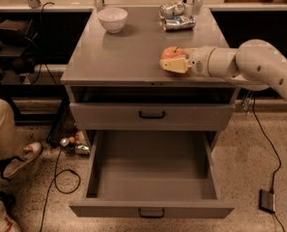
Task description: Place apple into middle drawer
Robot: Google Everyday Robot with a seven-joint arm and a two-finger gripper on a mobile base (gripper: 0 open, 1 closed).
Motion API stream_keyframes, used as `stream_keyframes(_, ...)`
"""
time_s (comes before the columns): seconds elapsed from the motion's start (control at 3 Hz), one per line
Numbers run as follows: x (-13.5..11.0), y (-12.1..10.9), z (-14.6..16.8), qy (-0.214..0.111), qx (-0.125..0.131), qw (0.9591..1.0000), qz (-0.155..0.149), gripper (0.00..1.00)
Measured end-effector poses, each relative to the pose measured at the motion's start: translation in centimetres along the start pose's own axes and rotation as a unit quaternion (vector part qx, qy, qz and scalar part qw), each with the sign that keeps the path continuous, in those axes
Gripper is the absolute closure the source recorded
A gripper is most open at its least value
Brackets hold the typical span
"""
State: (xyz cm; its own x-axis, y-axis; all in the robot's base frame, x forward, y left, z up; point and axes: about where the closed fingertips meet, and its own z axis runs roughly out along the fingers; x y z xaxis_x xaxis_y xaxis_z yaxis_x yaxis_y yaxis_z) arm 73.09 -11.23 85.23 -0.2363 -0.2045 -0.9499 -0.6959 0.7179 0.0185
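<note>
The red-orange apple [169, 52] sits on the grey cabinet top [128, 52], near its front right part. My gripper [173, 60] reaches in from the right on a white arm and sits right at the apple, low over the cabinet top, with its cream tip along the apple's near side. The middle drawer [109, 210] is pulled far out below; it is a wide grey box, and nothing shows inside it. It lies in front of and below the apple.
A white bowl [112, 19] and two crushed silver cans [177, 16] stand at the back of the top. The upper drawer with a black handle [151, 115] is closed. A person's leg and shoe [10, 139], cables and small items [73, 146] lie on the floor at left.
</note>
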Motion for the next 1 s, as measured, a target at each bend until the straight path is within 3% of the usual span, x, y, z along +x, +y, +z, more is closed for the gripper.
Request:
stream_keyframes(0.33, 0.3, 0.2, -5.4, -0.003, 0.016, 0.9999, -0.001, 0.96)
stream_keyframes(0.67, -0.2, 1.2, -12.1, 0.008, 0.046, 0.9988, -0.013, 1.00)
stream_keyframes(1.0, 0.9, 3.8, -16.9, 0.048, 0.038, 0.9980, -0.016, 1.00)
